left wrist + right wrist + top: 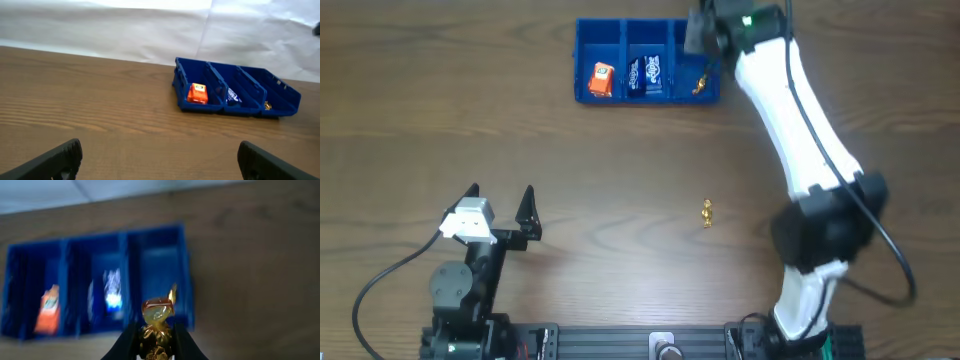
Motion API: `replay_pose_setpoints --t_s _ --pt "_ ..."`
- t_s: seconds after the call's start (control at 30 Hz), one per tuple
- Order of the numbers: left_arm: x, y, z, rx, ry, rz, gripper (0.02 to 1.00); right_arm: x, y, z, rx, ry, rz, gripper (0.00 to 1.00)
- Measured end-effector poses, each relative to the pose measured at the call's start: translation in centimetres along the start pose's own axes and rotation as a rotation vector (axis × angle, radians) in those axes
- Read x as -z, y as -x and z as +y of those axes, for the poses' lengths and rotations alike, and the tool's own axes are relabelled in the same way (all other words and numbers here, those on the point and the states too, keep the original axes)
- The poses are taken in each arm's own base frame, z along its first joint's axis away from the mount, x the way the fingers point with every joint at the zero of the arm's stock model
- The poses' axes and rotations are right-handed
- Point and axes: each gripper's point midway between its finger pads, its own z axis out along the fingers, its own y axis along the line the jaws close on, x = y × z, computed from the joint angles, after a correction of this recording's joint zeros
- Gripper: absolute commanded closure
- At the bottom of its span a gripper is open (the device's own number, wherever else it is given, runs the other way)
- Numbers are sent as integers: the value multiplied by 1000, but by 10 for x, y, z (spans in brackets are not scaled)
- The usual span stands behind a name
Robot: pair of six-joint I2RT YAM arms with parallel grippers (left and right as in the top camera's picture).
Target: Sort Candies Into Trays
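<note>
- The right gripper [156,332] is clamped on a gold foil-wrapped candy [158,311], which hangs over the near edge of the blue plastic three-compartment tray [186,275].
- The end compartment lies just ahead and below, with its long axis running away from the fingers.
- A second gold candy [707,213] lies on the brown wooden table [620,170], nearer the right arm.
- The left gripper [500,200] is spread wide and empty, well apart from the tray.
- A white backdrop stands behind the table.

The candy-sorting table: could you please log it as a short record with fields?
tray: blue three-compartment tray
left compartment: orange candy
middle compartment: blue candies
right gripper: shut on gold candy, over right compartment
loose: second gold candy on the table
left gripper: open, empty
</note>
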Motion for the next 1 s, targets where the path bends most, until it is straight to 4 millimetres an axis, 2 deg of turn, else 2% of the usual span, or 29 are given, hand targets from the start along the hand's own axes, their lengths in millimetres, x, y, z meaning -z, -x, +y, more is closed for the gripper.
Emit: replay_pose_setpoints --t_s 0.07,0.1,0.2,0.27,0.37,0.4,0.5,0.57,0.67,0.7,0.73,0.77,0.8,0.83,0.87,0.93,1.0 --pt "0 0 0 -1 0 -1 20 -39 0 -2 28 -24 22 871" --pt "0 0 0 -1 -1 -1 20 -74 -15 -3 52 -42 65 869" --pt "0 0 0 -1 -1 -1 20 -116 -42 -4 88 -63 136 864" --pt "0 0 0 0 0 -1 20 -120 -44 -3 94 -63 137 825" --pt "0 0 0 -1 0 -1 20 -120 -42 -1 105 -53 130 623" --pt "0 0 0 0 0 -1 20 -120 -42 0 106 -52 130 584" --pt "0 0 0 0 0 -1 20 -117 -44 2 111 -44 140 549" --pt "0 0 0 0 0 -1 20 -93 -37 2 112 -34 138 533" --pt "0 0 0 -1 0 -2 20 -1 -12 3 109 6 48 503" --pt "0 0 0 0 0 -1 20 39 -15 2 118 25 13 500" --pt "0 0 0 0 0 -1 20 66 -24 3 129 42 -4 500" --pt "0 0 0 0 -1 -1 20 89 -44 5 144 64 -7 500" --pt "0 0 0 0 0 -2 20 98 -75 5 155 72 27 503" --pt "0 0 0 -1 0 0 23 98 -100 5 160 73 65 503" --pt "0 0 0 0 0 2 20 89 -147 0 159 57 150 503" --pt "0 0 0 0 0 1 20 67 -212 -12 156 6 280 503" --pt "0 0 0 0 0 0 20 47 -268 -31 143 -48 389 505"
